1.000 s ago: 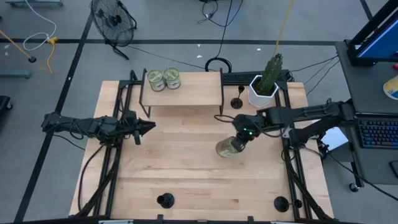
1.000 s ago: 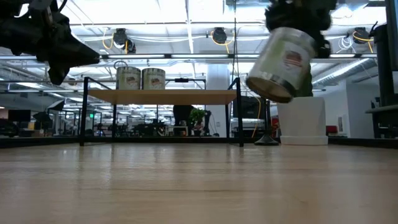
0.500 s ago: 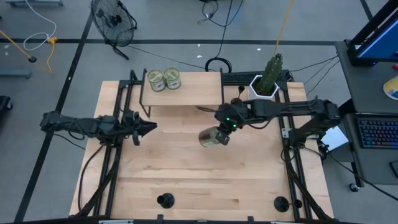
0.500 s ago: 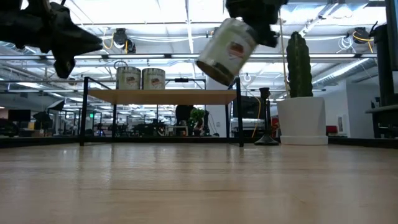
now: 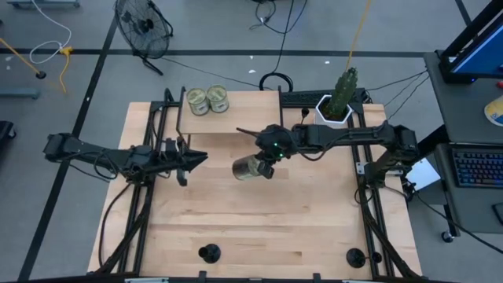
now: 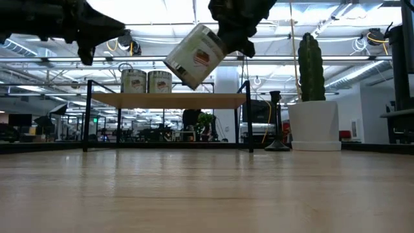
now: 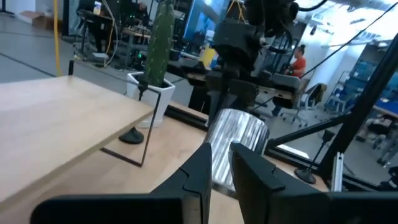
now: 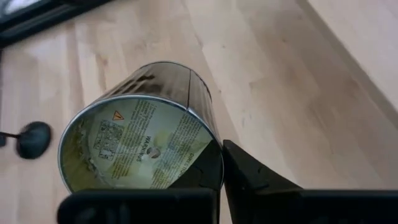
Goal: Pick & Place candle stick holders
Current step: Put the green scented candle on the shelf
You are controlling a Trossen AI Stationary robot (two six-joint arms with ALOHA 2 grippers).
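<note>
My right gripper [image 5: 264, 163] is shut on a tin can [image 5: 247, 167] with a yellow-green labelled end [image 8: 137, 146], held high over the table's middle. My left gripper [image 5: 203, 159] hovers left of the can with nothing in it, its fingers a narrow gap apart [image 7: 221, 158]. Two black candle stick holders stand on their round bases at the near edge [image 5: 209, 253] [image 5: 355, 256]. A third [image 6: 277, 123] stands by the cactus pot; my right arm covers most of it in the high view. My right gripper holds the can at the rim of its labelled end [image 8: 214, 158], one finger [image 8: 252, 177] beside the outer wall, the other inside the rim, in front of the label. The fingers come from above and from the table's right. The can hangs tilted below them [image 6: 194, 57], clear of the table.
A low wooden shelf [image 5: 236, 119] stands at the far left with two like cans [image 5: 196, 101] [image 5: 217, 98] on it. A white pot with a cactus [image 5: 334, 110] stands at the far right. The wooden tabletop [image 5: 259, 220] lies bare between the arms and the near edge.
My right gripper has carried the can toward the table's left edge and a little toward the far edge, nearing the shelf, and has raised it; the can stays tilted and clear of the table. My left gripper has moved a little toward the table's right.
</note>
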